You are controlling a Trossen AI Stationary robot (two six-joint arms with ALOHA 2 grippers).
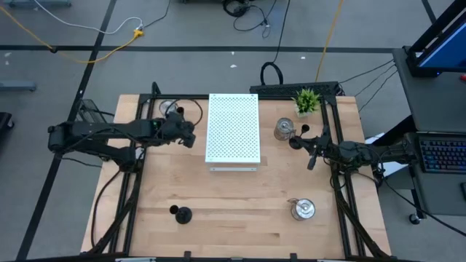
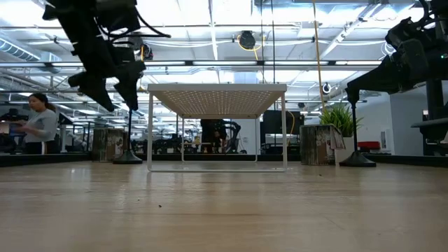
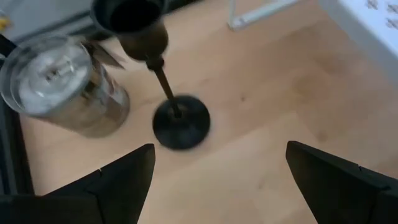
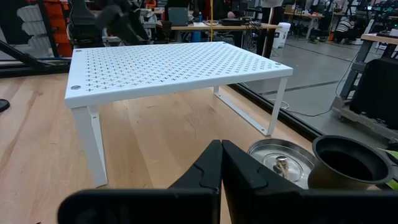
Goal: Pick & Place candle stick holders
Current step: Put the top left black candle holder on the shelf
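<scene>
Left gripper (image 3: 214, 180) is hovering with jaws wide open above a black holder (image 3: 180, 121) and a silver holder (image 3: 65, 84) at the counter's (image 1: 240, 211) far-left corner, beside the white perforated shelf (image 1: 233, 127). Right gripper (image 4: 221, 168) is waiting at the right side, jaws closed on nothing, near another silver holder (image 1: 284, 129) and black holder (image 1: 303, 129) by the green plant (image 1: 306, 100). One more black holder (image 1: 182, 214) and silver holder (image 1: 302, 209) are sitting at the near edge. Judging by this, progress looks early: nothing is being gripped and nothing is sitting on the shelf (target spot isn't stated, so that's a guess).
</scene>
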